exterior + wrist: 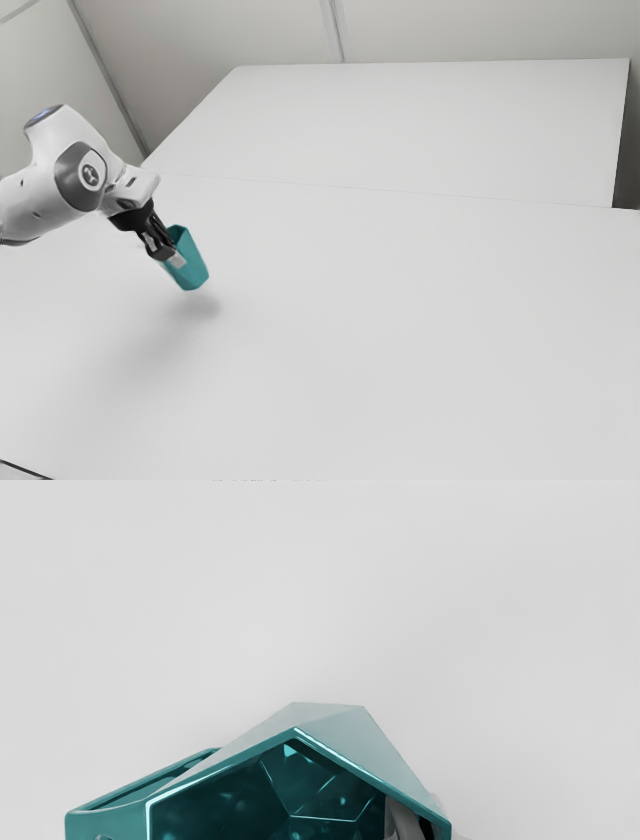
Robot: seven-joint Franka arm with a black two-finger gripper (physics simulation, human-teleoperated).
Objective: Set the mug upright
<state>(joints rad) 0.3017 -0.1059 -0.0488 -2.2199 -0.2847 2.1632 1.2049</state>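
Observation:
The teal, faceted mug hangs tilted over the table near the exterior view's left, its open end toward the hand and its base pointing down and away. My gripper is shut on its wall. In the wrist view the mug shows its dark inside and its handle on the side away from the fingers. There the gripper pinches the wall close to the rim, one finger inside the mug and the other outside, mostly hidden by the wall.
A wide white table lies under the mug, with a soft shadow below it. A second white surface adjoins it at the back, and pale walls rise behind.

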